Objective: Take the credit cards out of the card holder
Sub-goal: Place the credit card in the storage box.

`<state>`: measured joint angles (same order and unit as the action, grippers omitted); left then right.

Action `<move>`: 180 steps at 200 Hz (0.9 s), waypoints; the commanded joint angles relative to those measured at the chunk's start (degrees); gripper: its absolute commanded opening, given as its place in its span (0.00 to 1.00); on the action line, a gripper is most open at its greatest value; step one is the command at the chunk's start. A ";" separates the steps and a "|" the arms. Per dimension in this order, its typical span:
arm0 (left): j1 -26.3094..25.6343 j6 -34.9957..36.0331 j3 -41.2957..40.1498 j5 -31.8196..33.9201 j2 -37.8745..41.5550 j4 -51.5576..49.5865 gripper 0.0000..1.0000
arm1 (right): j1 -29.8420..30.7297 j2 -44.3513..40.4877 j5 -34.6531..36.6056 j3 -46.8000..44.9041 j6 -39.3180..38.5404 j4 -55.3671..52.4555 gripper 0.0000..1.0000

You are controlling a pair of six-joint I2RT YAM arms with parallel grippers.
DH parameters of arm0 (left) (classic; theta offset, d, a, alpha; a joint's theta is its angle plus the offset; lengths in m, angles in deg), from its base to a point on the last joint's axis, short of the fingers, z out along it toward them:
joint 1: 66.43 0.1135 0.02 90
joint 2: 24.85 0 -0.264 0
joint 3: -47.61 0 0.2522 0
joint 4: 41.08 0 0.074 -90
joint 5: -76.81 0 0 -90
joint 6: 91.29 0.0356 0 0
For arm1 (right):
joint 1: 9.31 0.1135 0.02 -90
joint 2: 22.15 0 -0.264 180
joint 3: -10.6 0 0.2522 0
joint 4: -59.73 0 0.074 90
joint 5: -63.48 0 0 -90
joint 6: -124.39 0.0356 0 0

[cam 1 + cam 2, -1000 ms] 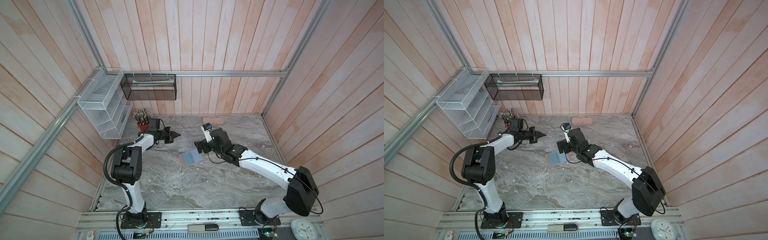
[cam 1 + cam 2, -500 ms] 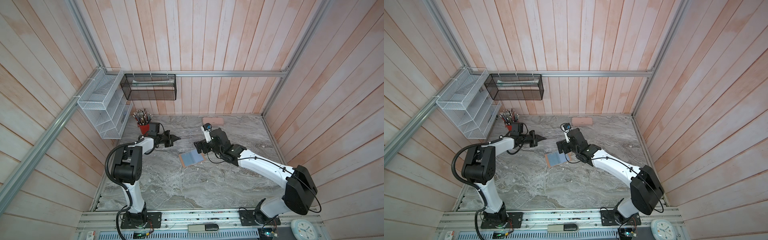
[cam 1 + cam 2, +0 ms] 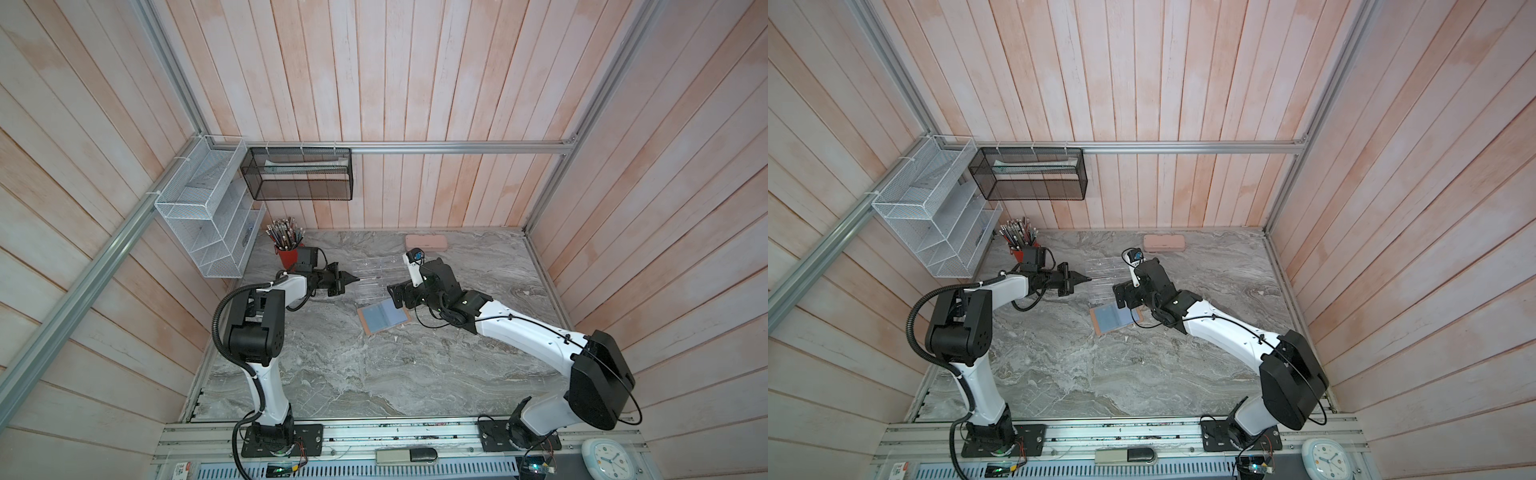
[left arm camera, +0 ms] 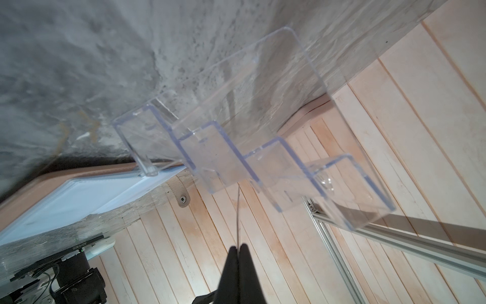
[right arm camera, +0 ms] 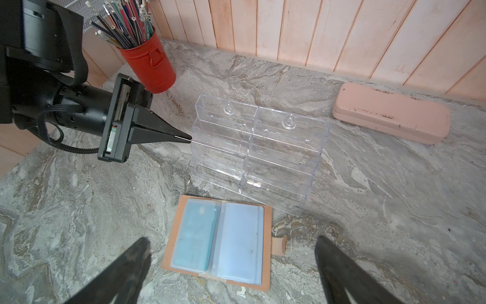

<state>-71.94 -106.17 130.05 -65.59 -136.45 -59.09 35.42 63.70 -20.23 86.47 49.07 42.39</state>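
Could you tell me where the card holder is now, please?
In both top views the card holder lies open on the table, just in front of the clear rack, beneath the open right gripper.

The thin card [image 4: 237, 215] clamped in the left gripper [image 4: 238, 247] is seen edge-on only; its colour cannot be told. In the left wrist view, the card holder [image 4: 65, 194] is cut off by the frame edge.
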 commanded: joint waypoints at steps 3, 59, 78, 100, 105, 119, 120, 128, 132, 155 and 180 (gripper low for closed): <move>0.25 0.38 0.04 -0.32 -1.61 -0.39 0.00 | -0.18 -1.66 -0.11 -1.28 0.57 1.01 0.98; 0.18 0.03 0.09 0.46 -1.86 -0.30 0.00 | -0.19 -1.03 -0.22 -0.92 0.81 1.77 0.98; 0.02 0.30 0.05 0.70 -1.96 -0.66 0.00 | -0.21 -1.09 -0.23 -0.97 1.04 1.97 0.98; -0.22 0.47 0.13 1.24 -2.04 -1.29 0.00 | -0.18 -1.55 -0.06 -1.45 1.14 2.27 0.98; -0.26 0.47 0.23 1.33 -2.05 -1.29 0.00 | -0.17 -1.63 -0.08 -1.61 1.21 2.36 0.98; -0.42 0.51 0.35 1.63 -2.15 -1.72 0.00 | -0.17 -1.98 0.04 -2.00 1.32 2.62 0.98; -0.44 0.49 0.33 1.66 -2.15 -1.72 0.00 | -0.17 -2.03 0.04 -2.08 1.32 2.70 0.98; -0.38 0.56 0.31 2.00 -2.16 -2.00 0.00 | -0.17 -2.23 0.13 -2.36 1.29 2.78 0.98; -0.45 0.55 0.31 2.10 -2.19 -2.13 0.00 | -0.19 -2.27 0.09 -2.43 1.32 2.78 0.98; -0.81 0.34 0.42 2.48 -2.40 -2.08 0.00 | -0.17 -2.49 0.40 -2.79 1.10 2.96 0.98; -0.99 0.12 0.24 3.08 -2.56 -2.26 0.00 | -0.25 -2.60 0.57 -3.03 1.14 3.07 0.98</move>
<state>-72.51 -106.06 130.05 -63.75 -137.60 -60.03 35.42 62.65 -20.19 84.24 49.49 44.62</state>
